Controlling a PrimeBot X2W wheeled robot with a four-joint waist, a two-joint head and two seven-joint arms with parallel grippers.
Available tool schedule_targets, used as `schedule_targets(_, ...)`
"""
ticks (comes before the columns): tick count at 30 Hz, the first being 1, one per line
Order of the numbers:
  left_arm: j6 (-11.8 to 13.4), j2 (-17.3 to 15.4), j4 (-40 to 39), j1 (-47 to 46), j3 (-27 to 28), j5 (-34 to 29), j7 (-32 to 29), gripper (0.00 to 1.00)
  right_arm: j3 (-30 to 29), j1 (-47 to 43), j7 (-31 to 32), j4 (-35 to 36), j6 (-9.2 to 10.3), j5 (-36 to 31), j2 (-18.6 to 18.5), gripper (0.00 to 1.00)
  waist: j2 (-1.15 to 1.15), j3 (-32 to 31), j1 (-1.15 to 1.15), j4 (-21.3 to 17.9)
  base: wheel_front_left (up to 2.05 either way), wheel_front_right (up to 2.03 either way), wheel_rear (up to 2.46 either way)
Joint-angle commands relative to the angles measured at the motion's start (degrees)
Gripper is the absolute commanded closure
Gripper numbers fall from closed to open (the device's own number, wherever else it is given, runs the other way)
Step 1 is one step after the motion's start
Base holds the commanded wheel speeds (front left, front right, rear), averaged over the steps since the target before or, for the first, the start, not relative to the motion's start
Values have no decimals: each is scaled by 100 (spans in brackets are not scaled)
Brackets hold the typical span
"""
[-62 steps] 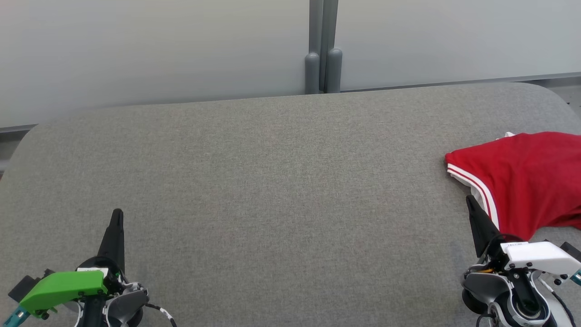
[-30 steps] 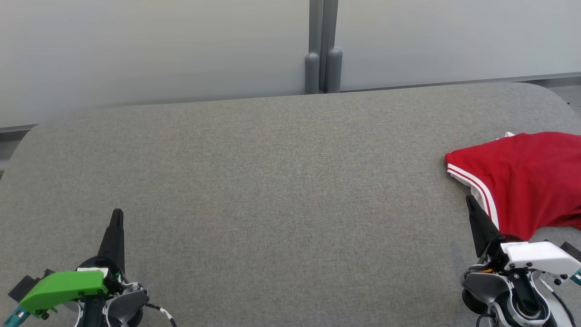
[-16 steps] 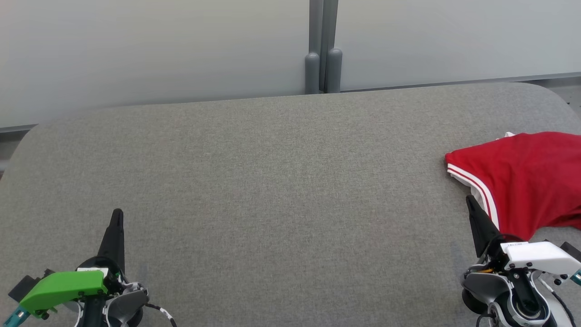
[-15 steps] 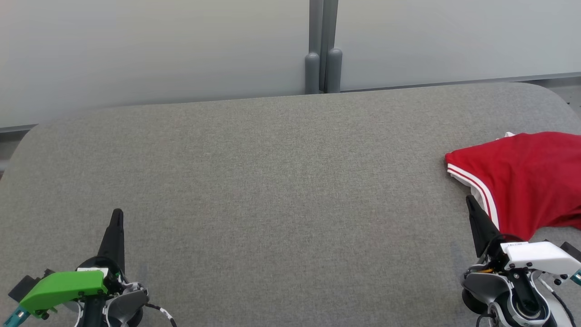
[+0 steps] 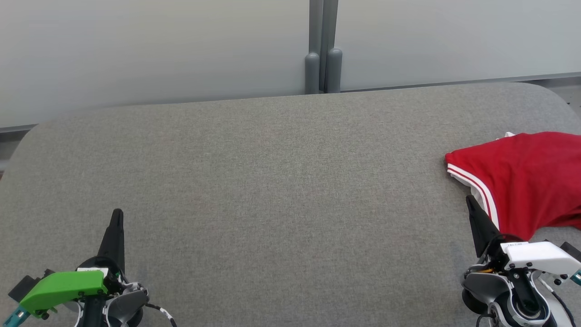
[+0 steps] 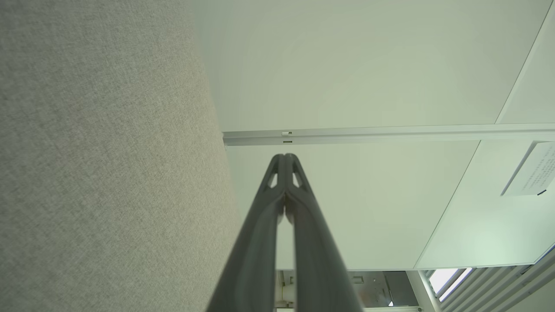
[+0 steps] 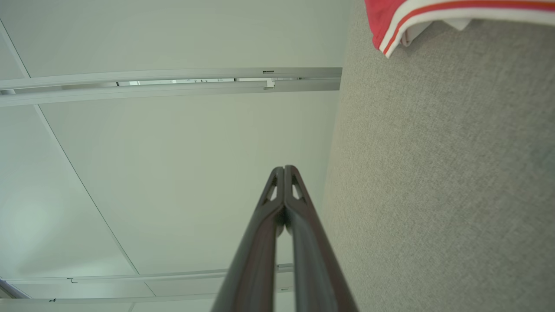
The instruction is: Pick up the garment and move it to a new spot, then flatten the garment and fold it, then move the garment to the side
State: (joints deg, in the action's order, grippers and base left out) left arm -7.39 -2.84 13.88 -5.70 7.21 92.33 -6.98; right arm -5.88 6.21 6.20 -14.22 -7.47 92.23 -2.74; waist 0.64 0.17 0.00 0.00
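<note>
While our left gripper point(image 5: 117, 213) and right gripper point(image 5: 469, 200) sit pressed together and empty, the red garment point(image 5: 531, 181) lies just beyond the right one; reaching in unopened, we could shove it off the grey pad point(image 5: 272, 181).

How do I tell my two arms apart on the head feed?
The left gripper has long, dark, tapered fingers and a bright green wrist cover, with a black-and-white striped cable beside it. The right gripper has the same fingers but a white wrist cover. Both wrists show teal tabs.
</note>
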Motion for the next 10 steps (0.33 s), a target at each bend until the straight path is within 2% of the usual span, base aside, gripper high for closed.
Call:
schedule_targets(1, -19, -7, -6, -80, 5, 6, -6, 100, 7, 62, 13, -7, -4, 45, -27, 100, -64, 0, 0, 0, 0, 0, 0)
schedule_targets(10, -19, -7, -5, -80, 5, 7, -6, 100, 7, 61, 13, -7, -3, 45, -27, 100, -64, 0, 0, 0, 0, 0, 0)
